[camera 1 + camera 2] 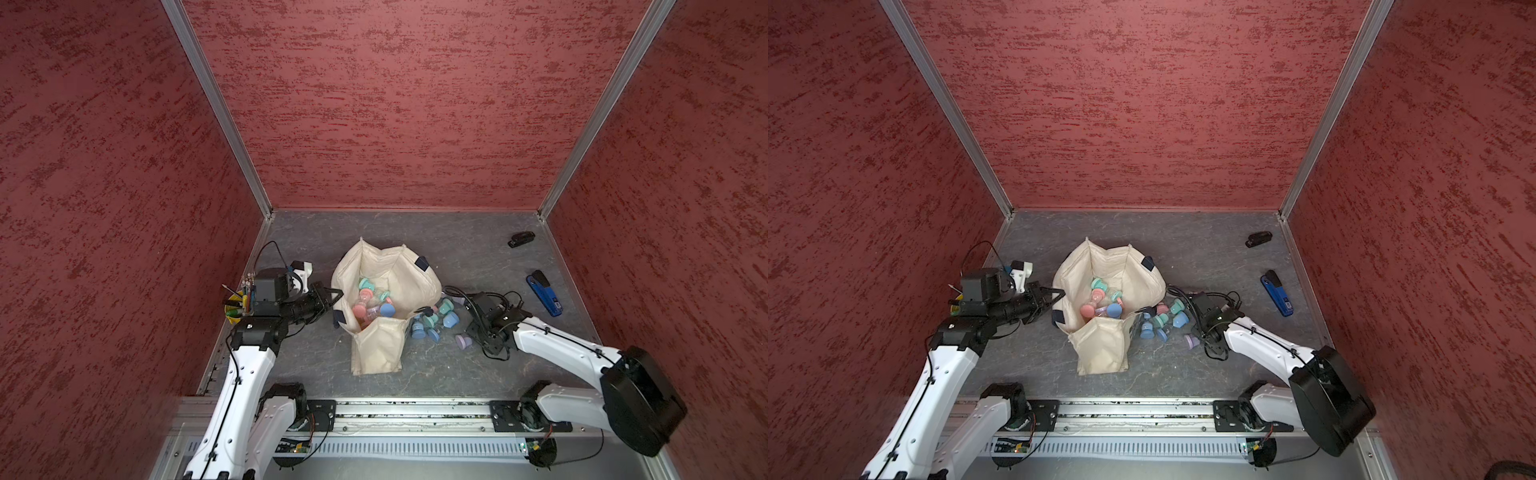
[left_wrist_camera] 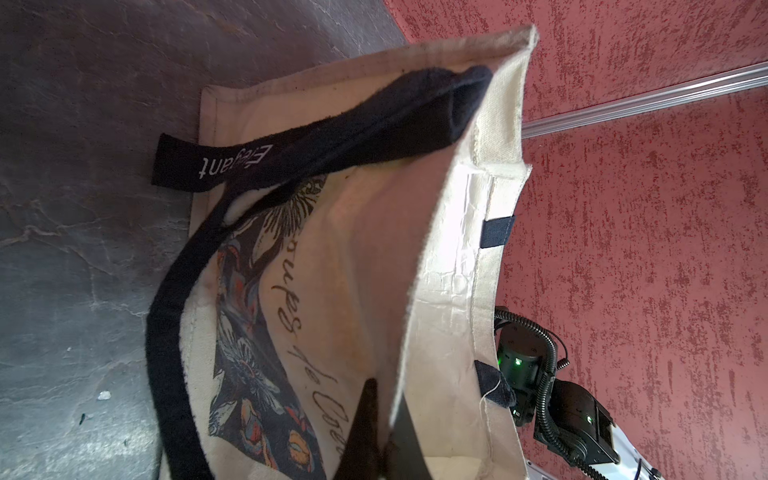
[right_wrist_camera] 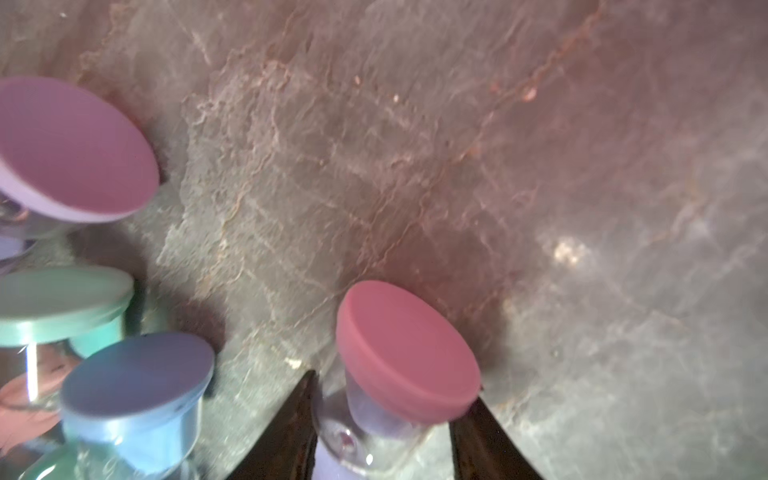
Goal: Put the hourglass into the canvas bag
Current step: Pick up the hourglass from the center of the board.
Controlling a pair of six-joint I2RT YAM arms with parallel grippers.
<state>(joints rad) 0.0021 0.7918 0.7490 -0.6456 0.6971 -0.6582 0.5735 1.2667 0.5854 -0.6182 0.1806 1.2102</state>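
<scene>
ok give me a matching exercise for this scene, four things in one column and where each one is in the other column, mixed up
Things
1. canvas bag
2. pink-capped hourglass
3. blue stapler
4. yellow pen cup

Places
a. between the jaws of the right pincer
b. beside the left arm, on its outer side
c. rim pinched by the left pincer
d. lying on the table, far to the robot's right

Pairs: 1-c, 2-a, 3-d, 4-b
</scene>
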